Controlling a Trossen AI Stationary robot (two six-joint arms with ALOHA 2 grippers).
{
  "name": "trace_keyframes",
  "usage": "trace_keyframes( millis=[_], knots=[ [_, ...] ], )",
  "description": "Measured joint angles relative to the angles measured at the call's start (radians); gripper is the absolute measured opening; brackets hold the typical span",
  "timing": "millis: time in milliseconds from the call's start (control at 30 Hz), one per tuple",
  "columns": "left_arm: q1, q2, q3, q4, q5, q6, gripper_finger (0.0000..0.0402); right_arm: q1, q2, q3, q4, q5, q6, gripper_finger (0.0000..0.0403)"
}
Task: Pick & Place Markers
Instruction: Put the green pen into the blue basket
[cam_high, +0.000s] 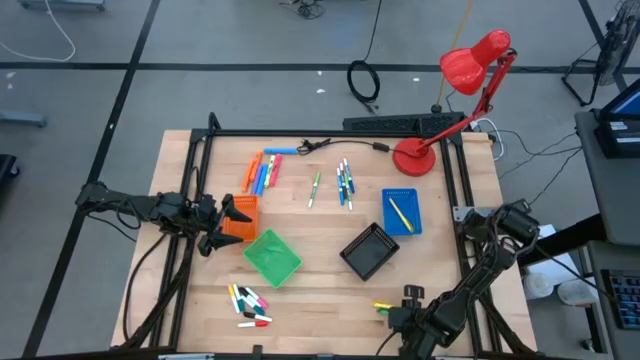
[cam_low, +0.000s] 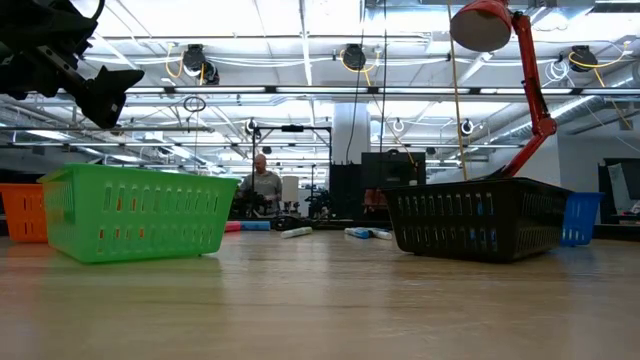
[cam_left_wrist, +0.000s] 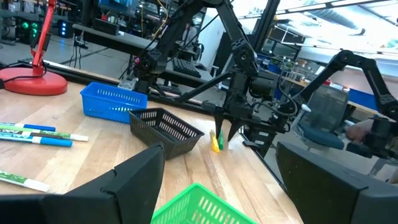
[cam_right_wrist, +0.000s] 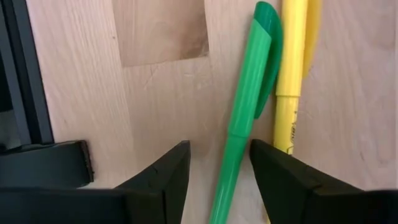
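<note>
In the right wrist view the slim green plastic marker (cam_right_wrist: 245, 124) runs out of the picture between the right end effector's (cam_right_wrist: 219, 177) dark fingers, so its lower end is cut off, and the yellow marker (cam_right_wrist: 291, 74) beside it is cut at the upper edge. From above, the short mixed-colour pens (cam_high: 250, 304) near the wooden counter's (cam_high: 320, 290) front are too small to count. In the low view the pens (cam_low: 298, 232) behind the green slotted basket (cam_low: 135, 212) are too small and distant to tell apart.

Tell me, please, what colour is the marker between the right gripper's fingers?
Green, clearest in the right wrist view.
</note>
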Motion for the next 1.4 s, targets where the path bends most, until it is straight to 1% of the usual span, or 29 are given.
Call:
trace_keyframes(
  millis=[233, 333, 500, 833, 967, 1067, 1233, 1400],
  knots=[
    [0.000, 0.000, 0.000, 0.000, 0.000, 0.000, 0.0310, 0.000, 0.000, -0.038, 0.034, 0.007, 0.035, 0.0158],
    [0.000, 0.000, 0.000, 0.000, 0.000, 0.000, 0.0310, 0.000, 0.001, -0.044, 0.031, 0.007, 0.038, 0.0149],
    [0.000, 0.000, 0.000, 0.000, 0.000, 0.000, 0.0310, 0.000, 0.003, -0.045, 0.015, 0.006, 0.052, 0.0118],
    [0.000, 0.000, 0.000, 0.000, 0.000, 0.000, 0.0310, 0.000, 0.004, -0.046, 0.004, 0.024, 0.053, 0.0042],
    [0.000, 0.000, 0.000, 0.000, 0.000, 0.000, 0.0310, 0.000, 0.005, -0.046, 0.000, 0.026, 0.052, 0.0021],
    [0.000, 0.000, 0.000, 0.000, 0.000, 0.000, 0.0310, 0.000, 0.005, -0.046, 0.000, 0.027, 0.052, 0.0019],
    [0.000, 0.000, 0.000, 0.000, 0.000, 0.000, 0.0310, 0.001, 0.005, -0.046, 0.002, 0.047, 0.053, 0.0031],
    [0.000, 0.000, 0.000, 0.000, 0.000, 0.000, 0.0310, 0.001, 0.005, -0.046, 0.002, 0.046, 0.052, 0.0025]
  ],
)
